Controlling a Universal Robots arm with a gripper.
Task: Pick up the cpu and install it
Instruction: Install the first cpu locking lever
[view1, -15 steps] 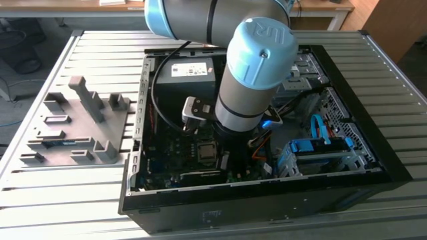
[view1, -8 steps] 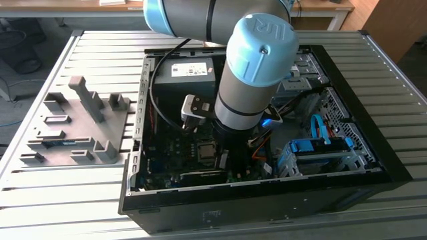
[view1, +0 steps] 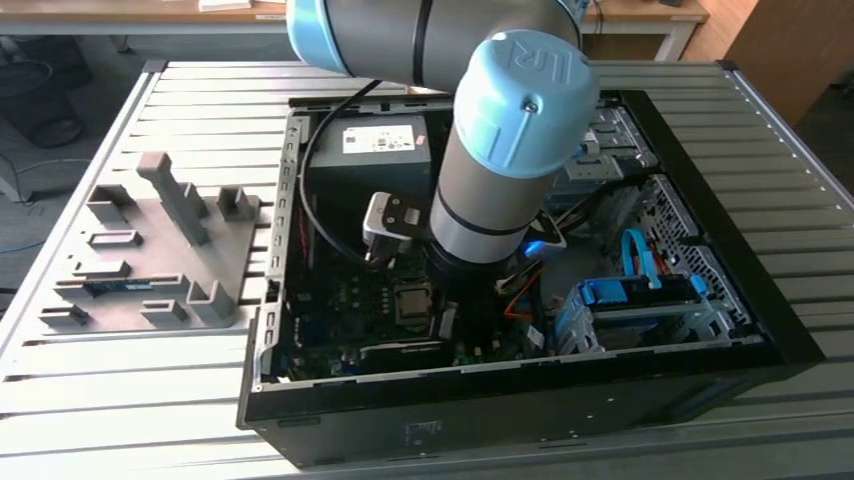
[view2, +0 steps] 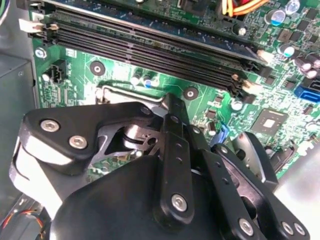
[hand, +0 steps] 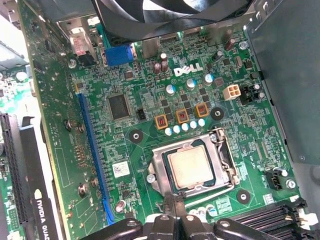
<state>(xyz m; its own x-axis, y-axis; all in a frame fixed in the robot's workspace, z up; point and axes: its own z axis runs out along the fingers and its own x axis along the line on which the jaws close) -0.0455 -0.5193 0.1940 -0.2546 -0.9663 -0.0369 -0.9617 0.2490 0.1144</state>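
I have the gripper (hand: 175, 212) down inside the computer case (view1: 747, 330), just above the green board (hand: 145, 145). The cpu (hand: 189, 166) sits in its socket frame (hand: 159, 165), just beyond the fingertips (hand: 176, 205), which look nearly together with nothing between them. Memory slots (view2: 150, 45) lie to the right of the cpu in the exterior view.

A big gray table (view1: 200, 75) made of long metal slats holds everything. A black computer case (view1: 534, 420) lies open on it. Just beside the case, toward the exterior view's left, sits a gray plastic holder (view1: 154, 255) with blocks and slots sticking up.
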